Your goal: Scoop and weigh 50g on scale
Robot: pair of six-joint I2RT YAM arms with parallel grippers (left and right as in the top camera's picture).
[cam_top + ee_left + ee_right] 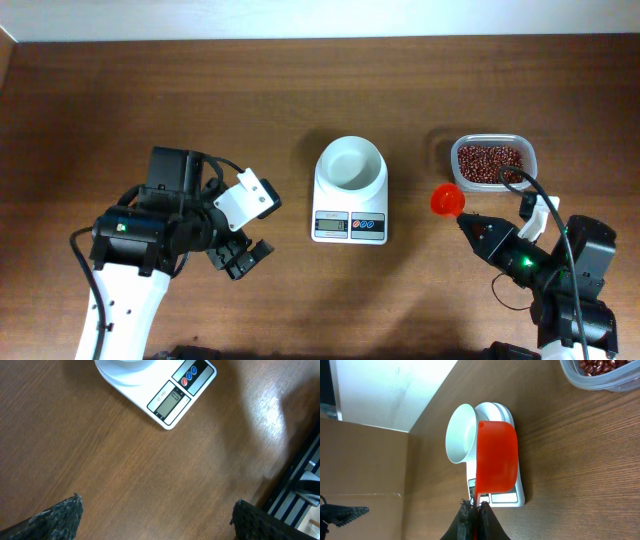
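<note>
Brown wooden desk [200, 90] fills every view. The display on the scale [349, 205] reads 0, and the left wrist view cuts off its white bowl [350, 163]. Left of the scale, the left end effector [243, 258] hangs spread wide, holding nothing. Right of the scale, the right end effector [465, 224] is clamped on the handle of a red scoop [446, 200], whose contents cannot be made out. Farther right of the scale sits a tub of red beans [492, 162].

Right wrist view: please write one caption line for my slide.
Right end effector shut on a red scoop, the scale and its white bowl beyond, bean tub top right.
</note>
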